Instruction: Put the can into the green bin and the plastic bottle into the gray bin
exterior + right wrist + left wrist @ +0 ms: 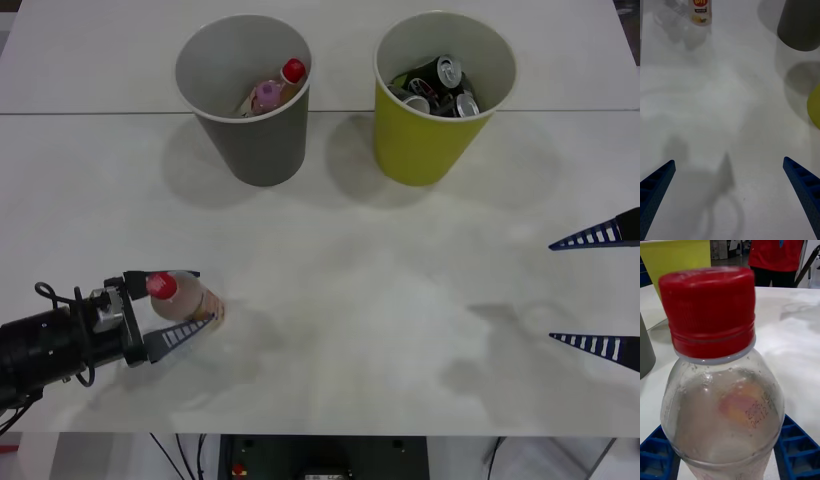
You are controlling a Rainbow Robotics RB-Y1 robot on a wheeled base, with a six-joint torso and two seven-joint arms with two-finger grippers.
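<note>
The left end effector (180,305) brackets the plastic bottle (190,300) standing at the worktop's (380,330) near left, its ribbed blue fingers (795,450) hugging the clear, rounded shoulder below the ridged red cap (709,311); whether they grip it, I cannot tell; squeeze gently, lift straight, then carry to the tapered gray bin (255,140); cans already fill the green bin (425,140); the right end effector (598,292) waits open at the right edge.

The front camera looks down from high up over the whole worktop (330,330), the left wrist camera sits very close behind the plastic bottle (720,397) facing right, and the right wrist camera looks left across the worktop from farther off, seeing that same bottle far away.
</note>
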